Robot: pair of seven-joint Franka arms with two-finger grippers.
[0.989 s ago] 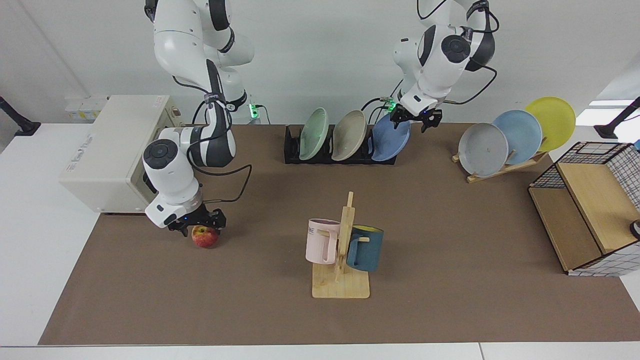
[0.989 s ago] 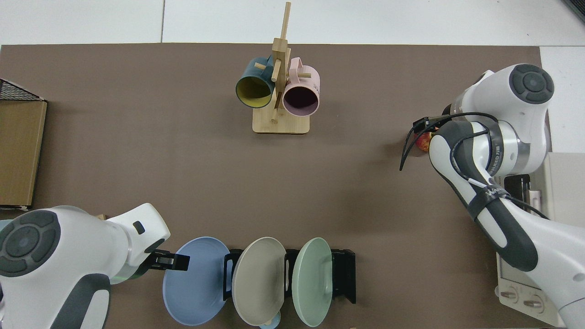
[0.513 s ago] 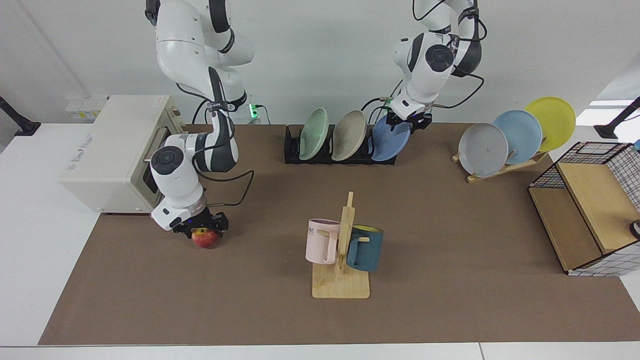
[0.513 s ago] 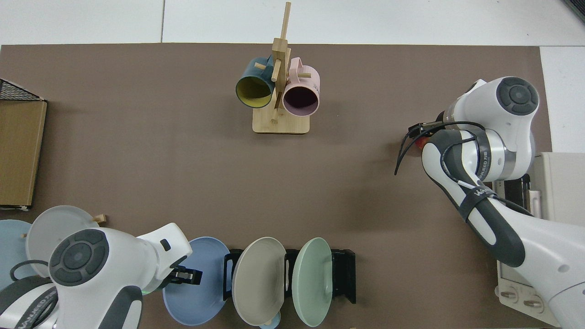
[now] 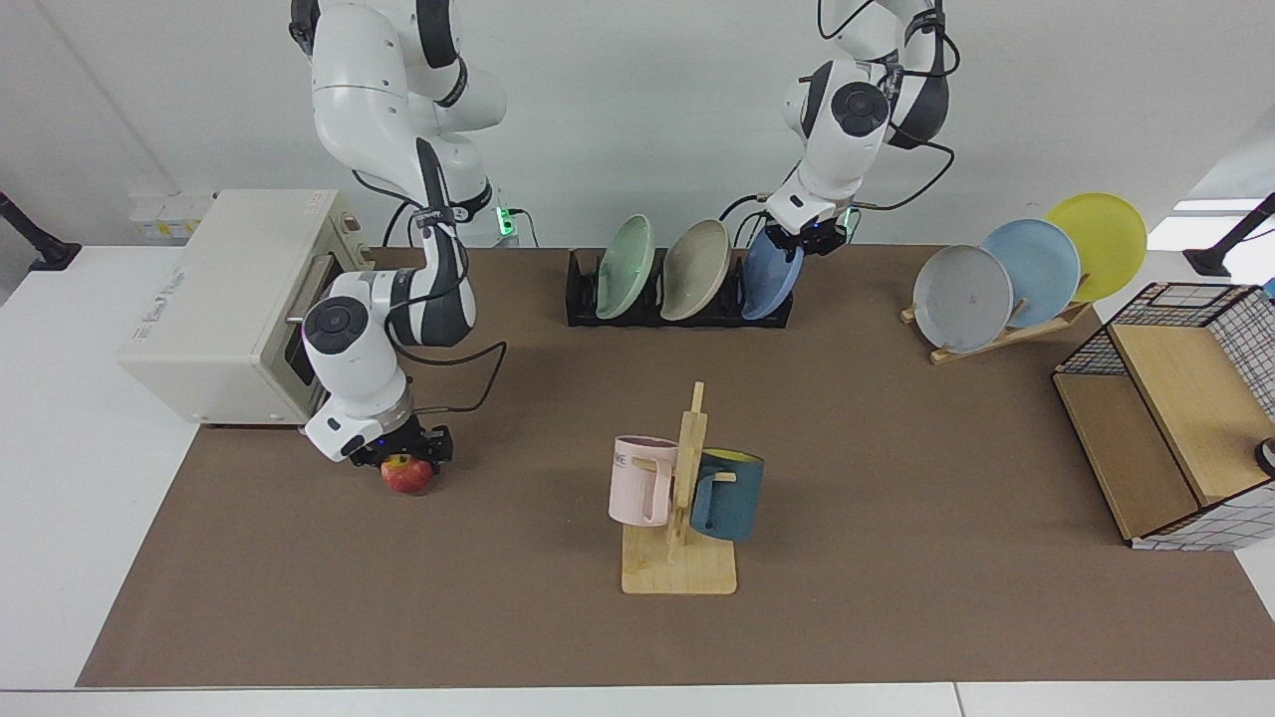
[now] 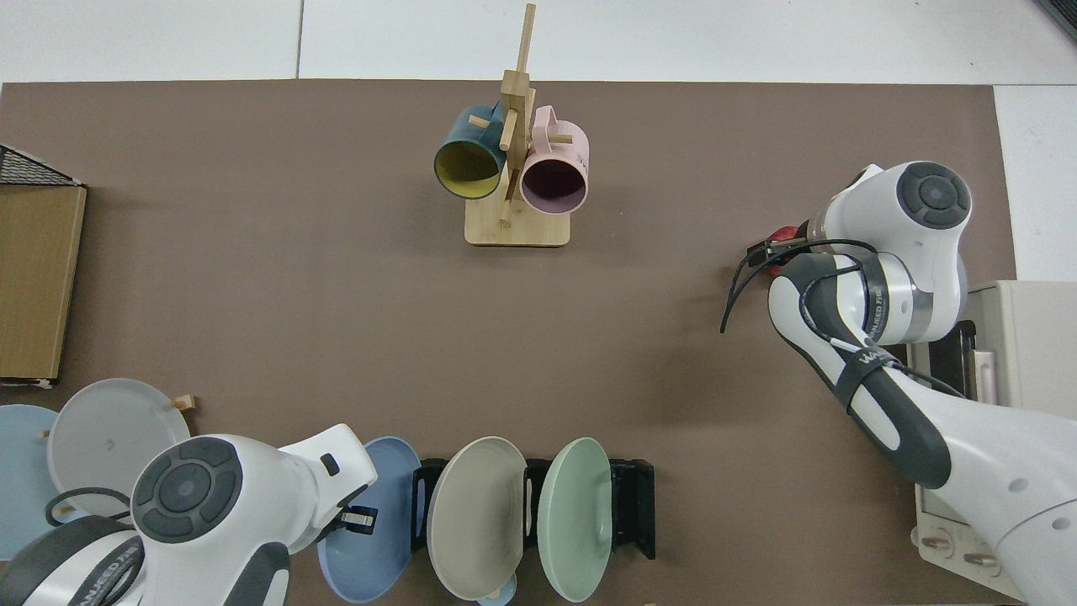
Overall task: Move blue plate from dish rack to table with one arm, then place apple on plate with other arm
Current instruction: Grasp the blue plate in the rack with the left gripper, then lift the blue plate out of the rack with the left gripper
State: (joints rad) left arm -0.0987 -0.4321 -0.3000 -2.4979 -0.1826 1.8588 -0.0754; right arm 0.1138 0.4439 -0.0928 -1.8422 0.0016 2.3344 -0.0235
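On the table (image 5: 896,478), a white top under a wide flat brown mat, my two white jointed arms work at opposite ends.

Dish rack (image 5: 677,304): low, black, slotted, at the far edge of the mat. Three plates lean in it: pale green (image 5: 626,266), beige (image 5: 694,270), and the blue plate (image 5: 770,279) in the end slot nearest my left arm. The blue plate is smooth, round, periwinkle, with a shallow raised rim, tilted against its divider.

Left gripper (image 5: 812,239): at the top rim of the blue plate. In the top view my left fingers (image 6: 358,522) sit at the plate's edge (image 6: 374,539), narrowly parted with the rim seemingly between them; whether they actually press on it I cannot tell.

Right gripper (image 5: 406,456): low over the mat, directly on top of the apple (image 5: 406,476). My fingers stand on either side of its upper half; the contact is too small to judge, so I cannot tell if they grip it. The apple is small, round, red with a yellow-green patch, resting on the mat near the beige oven (image 5: 224,299).
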